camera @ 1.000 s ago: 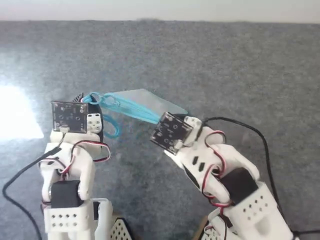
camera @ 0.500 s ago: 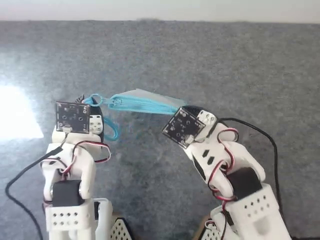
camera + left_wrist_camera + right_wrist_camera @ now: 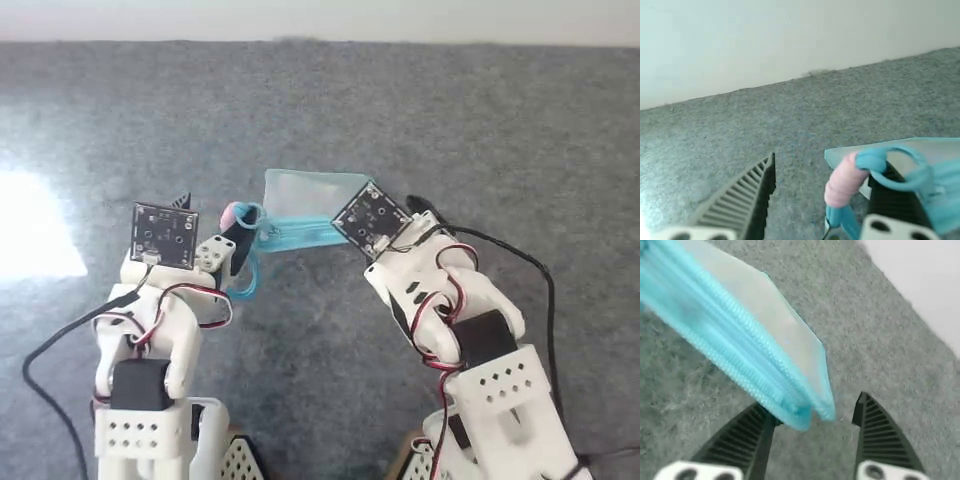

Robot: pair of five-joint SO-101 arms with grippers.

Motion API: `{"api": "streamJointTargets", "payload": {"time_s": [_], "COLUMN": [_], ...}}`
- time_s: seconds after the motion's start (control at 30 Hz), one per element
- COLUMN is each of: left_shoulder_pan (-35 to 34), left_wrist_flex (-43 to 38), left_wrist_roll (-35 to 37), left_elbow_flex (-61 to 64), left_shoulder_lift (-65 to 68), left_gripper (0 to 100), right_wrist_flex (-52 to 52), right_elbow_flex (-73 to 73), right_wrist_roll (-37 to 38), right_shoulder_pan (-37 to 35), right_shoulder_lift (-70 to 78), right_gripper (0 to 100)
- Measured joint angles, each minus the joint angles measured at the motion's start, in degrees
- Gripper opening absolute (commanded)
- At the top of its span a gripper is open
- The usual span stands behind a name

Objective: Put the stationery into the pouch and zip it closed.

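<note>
The translucent pouch with a blue zipper hangs between the two arms at mid-table. My left gripper is at its left end, open wide. A pink cylindrical piece and the pouch's blue loop rest against one finger, while the other finger stands well apart. At the other end, the pouch's corner sits between the fingers of my open right gripper. One finger is at the zipper edge and carpet shows between the pouch and the other finger. What is inside the pouch cannot be made out.
Grey carpet covers the table, with a pale wall along the far edge. A bright patch of light lies at the left. Black cables trail from both arms near their bases.
The right arm has swung to the right and farther forward. The left gripper has shifted right. The pouch now shows somewhat more of its flat face, and the pink piece now shows.
</note>
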Motion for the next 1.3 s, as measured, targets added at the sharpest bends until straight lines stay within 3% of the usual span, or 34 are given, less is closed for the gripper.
{"api": "streamJointTargets", "payload": {"time_s": [0.33,0.5,0.87,1.3], "left_shoulder_pan": [1.67,7.30,10.81,12.13], "left_wrist_flex": [0.00,-3.78,-6.95,-13.89], "left_wrist_roll": [0.00,0.00,0.00,0.35], "left_elbow_flex": [0.44,6.24,10.37,15.30], "left_shoulder_lift": [0.00,-0.09,-0.26,-0.09], "left_gripper": [29,29,29,29], "right_wrist_flex": [0.00,-1.93,-5.36,5.19], "right_elbow_flex": [0.00,0.00,-0.18,-10.11], "right_wrist_roll": [-1.85,-2.02,-3.69,-9.93], "right_shoulder_pan": [4.75,6.86,7.03,7.03], "right_shoulder_lift": [0.88,8.79,19.87,30.51], "right_gripper": [22.8,22.7,22.6,22.6]}}
